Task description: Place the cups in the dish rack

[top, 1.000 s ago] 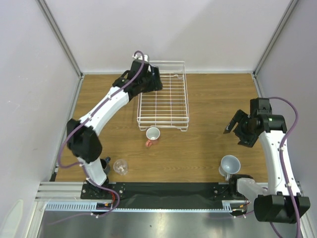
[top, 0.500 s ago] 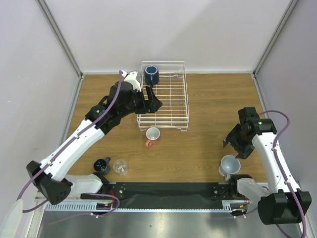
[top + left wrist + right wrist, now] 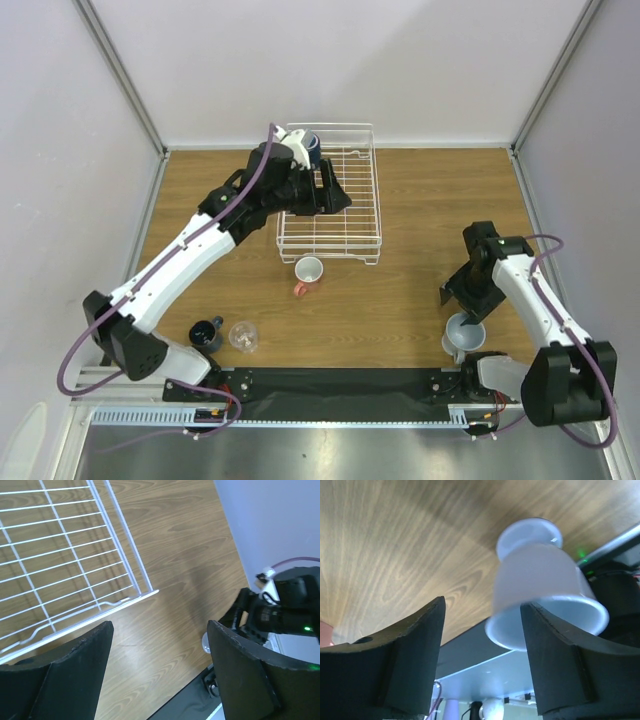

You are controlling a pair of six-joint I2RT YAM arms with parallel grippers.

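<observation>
Navy mug (image 3: 312, 150) now sits in the dish rack's (image 3: 330, 257) far-left corner, released, so I judge one of five loaded. Left hand (image 3: 335, 195), fingers apart and empty, has swung over the rack. Right hand (image 3: 452, 298), fingers apart, has dropped onto the light grey mug (image 3: 465, 330), well right of the rack's near end, not clamped yet. Salmon-pink cup (image 3: 309, 270) lies just beside the rack's near rim. Small dark blue cup (image 3: 205, 333) and glass tumbler (image 3: 243, 336) sit well off the rack's near-left corner. Nothing on the surface (image 3: 420, 200) seems to block the grey mug.

Left arm (image 3: 200, 240) overhangs the dish rack (image 3: 356, 212); right half open.
</observation>
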